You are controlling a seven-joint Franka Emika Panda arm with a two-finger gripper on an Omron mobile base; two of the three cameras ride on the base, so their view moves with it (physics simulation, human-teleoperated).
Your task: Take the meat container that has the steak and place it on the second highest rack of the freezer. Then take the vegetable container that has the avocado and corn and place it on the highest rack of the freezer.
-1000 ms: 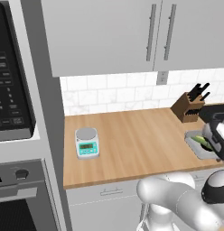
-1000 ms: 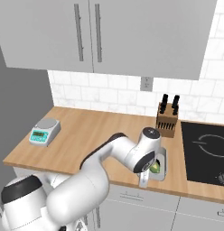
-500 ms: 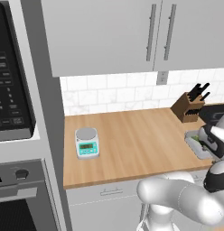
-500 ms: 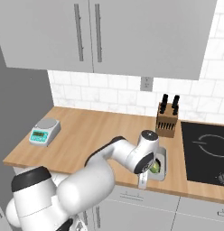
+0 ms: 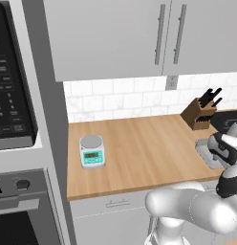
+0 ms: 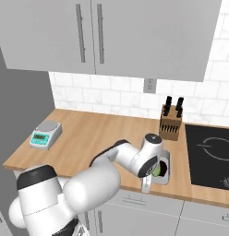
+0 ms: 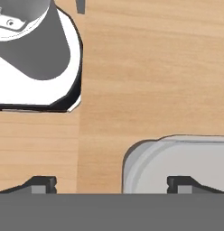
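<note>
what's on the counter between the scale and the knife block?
Nothing: bare wood counter from the scale to the knife block in the left base view. The vegetable container sits nearer the front edge, below the block, in the right base view.

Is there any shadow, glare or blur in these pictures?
Hand view: the vegetable container casts a soft dark shadow along its left rim on the counter. Left base view: the scale is sharp, no glare. Right base view: even, flat light.
</note>
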